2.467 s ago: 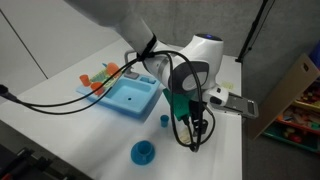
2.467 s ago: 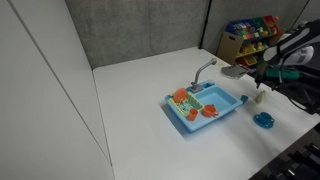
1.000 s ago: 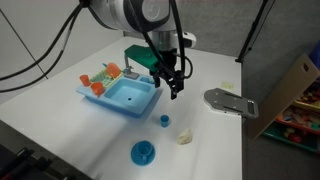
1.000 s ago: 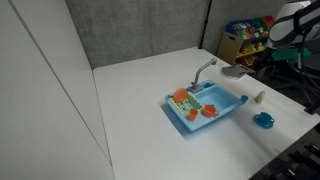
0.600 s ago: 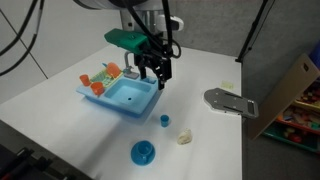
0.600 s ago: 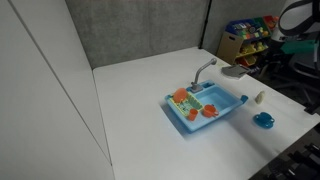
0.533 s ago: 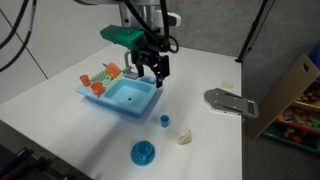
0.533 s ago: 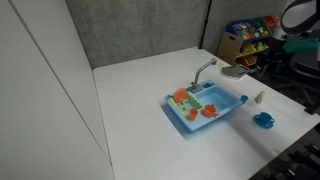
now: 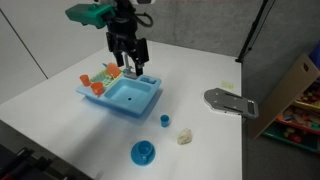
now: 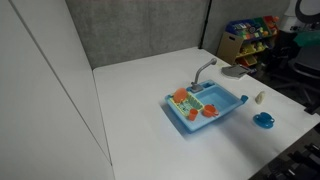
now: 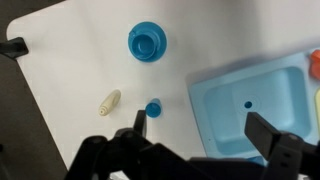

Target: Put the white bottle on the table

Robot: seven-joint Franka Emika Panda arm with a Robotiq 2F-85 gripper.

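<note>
— Though the gripper point(image 9: 131, 68) hangs in the upper middle of the frame in an exterior view, where does the white bottle point(image 9: 185, 137) sit?
— On the table point(image 9: 50, 112), lower right of centre; it rests on the bare white top, near the small blue cup point(image 9: 164, 121) but not touching it, and well apart from the gripper; in both exterior views it is outside the blue toy sink point(image 9: 125, 97).
— And from the wrist?
— It lies on its side at the left of centre point(image 11: 109, 101), with the small blue cup to its right; a larger blue cup point(image 11: 148, 43) stands at the top of that frame; the sink fills the right side.
— How does the gripper stand?
— Its fingers point(image 11: 140, 122) are spread wide apart at the bottom of the wrist view, with nothing between them; one comes up just below the small blue cup, the other over the sink's basin; neither touches anything that I can see.
— What is beneath it in the exterior view?
— It hangs over the sink's far edge, high above the table and well away from the orange cups point(image 9: 98, 86) at the sink's left end; a grey metal plate point(image 9: 228, 102) lies flat on the table at the right.
</note>
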